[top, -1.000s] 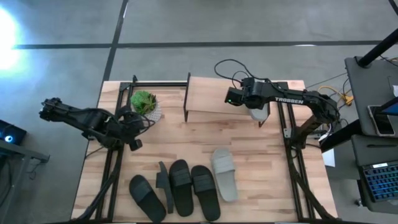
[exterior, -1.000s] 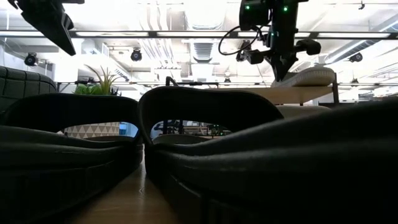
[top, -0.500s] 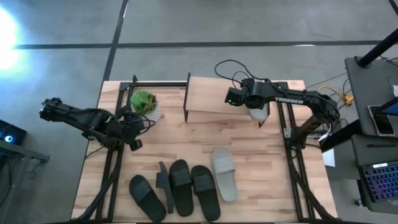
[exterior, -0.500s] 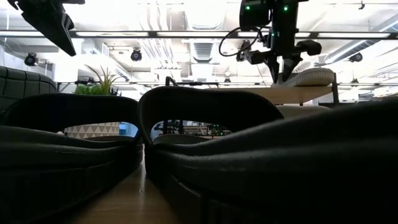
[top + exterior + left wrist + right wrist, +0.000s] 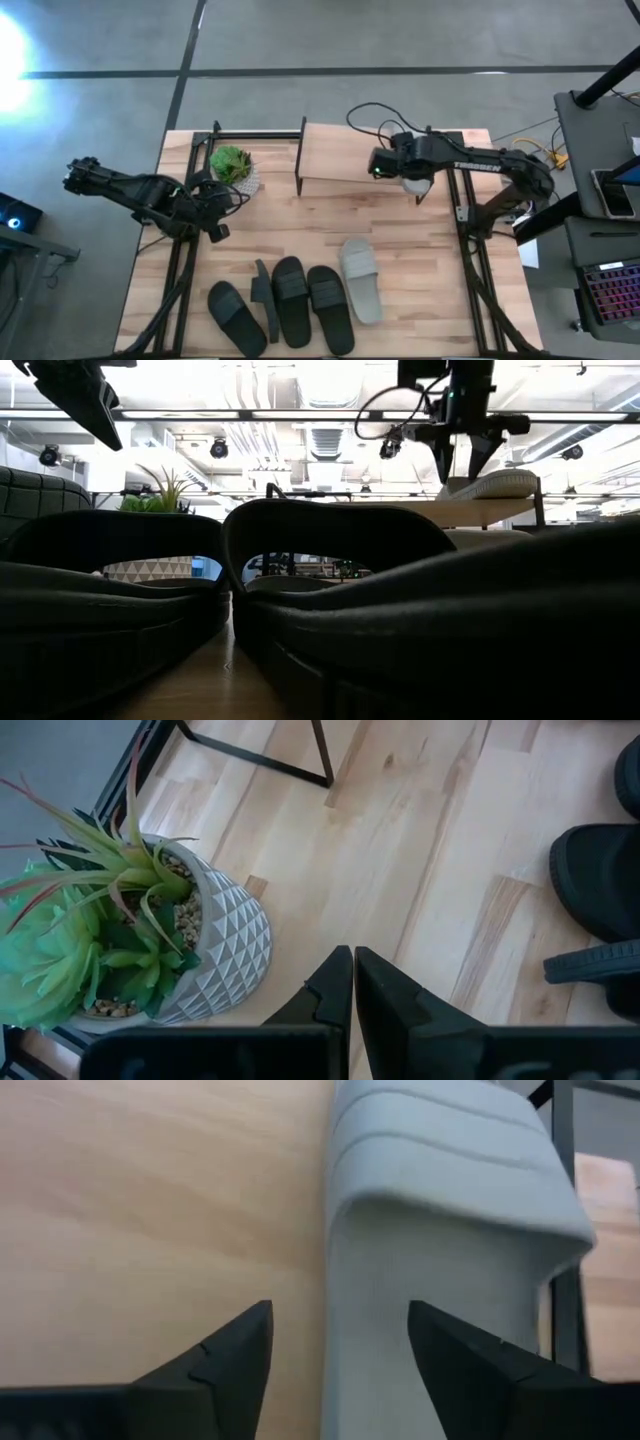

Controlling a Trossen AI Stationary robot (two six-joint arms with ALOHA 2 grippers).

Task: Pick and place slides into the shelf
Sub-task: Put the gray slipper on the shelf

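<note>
Slides are mostly still waiting on the worktop (image 5: 400, 230): only one light grey slide (image 5: 440, 1230) lies on the shelf (image 5: 345, 152), at its right end, partly under the right arm in the high view. In the low view it rests flat on the plank top. The right gripper (image 5: 340, 1340) hangs just above it with its jaws spread apart and nothing between them; the right wrist view shows both dark fingers (image 5: 215, 1355) clear of the strap. By the look of it, this slide has been let go and counts as placed.

Five remain near the front edge of the worktop: the second light grey slide (image 5: 360, 279) on the right of the row, and four black slides (image 5: 292, 300) beside it. One of the black ones stands on its edge between two neighbours, which may make it harder to grasp.

The left gripper (image 5: 352, 982) waits with its jaws closed together and empty, close to a potted plant (image 5: 233, 165) at the left of the worktop.

So the task is at an early stage: one slide shelved, five to go, and most of the plank top is bare.
</note>
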